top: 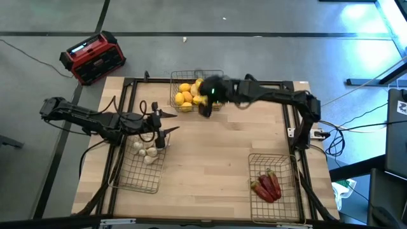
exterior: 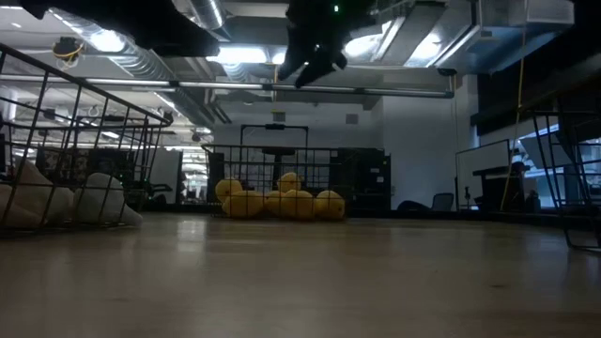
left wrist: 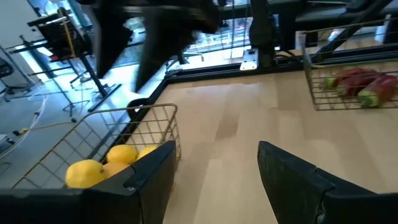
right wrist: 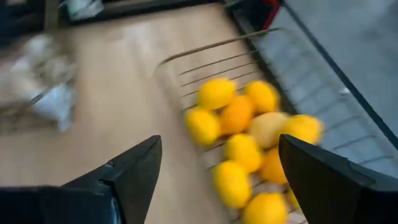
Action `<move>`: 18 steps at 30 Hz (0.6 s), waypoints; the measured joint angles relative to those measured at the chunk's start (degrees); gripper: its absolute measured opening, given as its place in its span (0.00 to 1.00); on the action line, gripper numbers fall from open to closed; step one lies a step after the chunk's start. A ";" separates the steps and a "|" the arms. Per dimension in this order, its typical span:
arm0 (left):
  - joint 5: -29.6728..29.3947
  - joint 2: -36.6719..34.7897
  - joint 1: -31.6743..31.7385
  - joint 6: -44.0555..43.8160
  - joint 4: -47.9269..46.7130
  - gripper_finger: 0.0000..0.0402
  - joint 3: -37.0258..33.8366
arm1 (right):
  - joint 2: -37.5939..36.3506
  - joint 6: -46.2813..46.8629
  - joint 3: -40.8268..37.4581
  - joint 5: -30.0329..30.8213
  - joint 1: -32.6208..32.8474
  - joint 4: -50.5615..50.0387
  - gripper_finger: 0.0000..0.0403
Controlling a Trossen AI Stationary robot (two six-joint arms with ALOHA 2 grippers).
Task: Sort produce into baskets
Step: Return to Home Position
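Note:
Several yellow and orange fruits (top: 186, 95) lie in the far wire basket (top: 175, 79); they also show in the right wrist view (right wrist: 245, 140). White garlic bulbs (top: 146, 151) lie in the left basket (top: 137, 178). Dark red chili pieces (top: 267, 186) lie in the right basket (top: 276, 159). My right gripper (top: 206, 105) hangs open and empty above the fruit basket's near right side (right wrist: 214, 180). My left gripper (top: 166, 124) is open and empty, above the left basket's far end (left wrist: 214, 180).
A red-and-black box (top: 92, 58) stands on the floor beyond the table's far left corner. Bare wooden tabletop (top: 216, 152) lies between the three baskets. A black frame (top: 210, 81) runs round the table's edges.

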 joint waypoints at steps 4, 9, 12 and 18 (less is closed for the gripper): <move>0.02 -0.02 -1.95 -1.11 -0.01 0.56 0.00 | 0.23 -0.07 -0.04 1.02 6.84 -3.60 0.79; 0.01 -0.02 -4.67 -4.38 -0.01 0.56 0.00 | 0.61 1.66 -0.12 0.65 14.48 -7.80 0.79; 0.00 -0.02 -6.10 -5.97 0.02 0.56 0.00 | 0.59 1.86 -0.08 -0.34 18.75 -8.61 0.79; 0.00 -0.02 -8.01 -6.56 0.00 0.56 0.00 | 1.76 6.25 0.07 -1.84 24.33 -11.94 0.79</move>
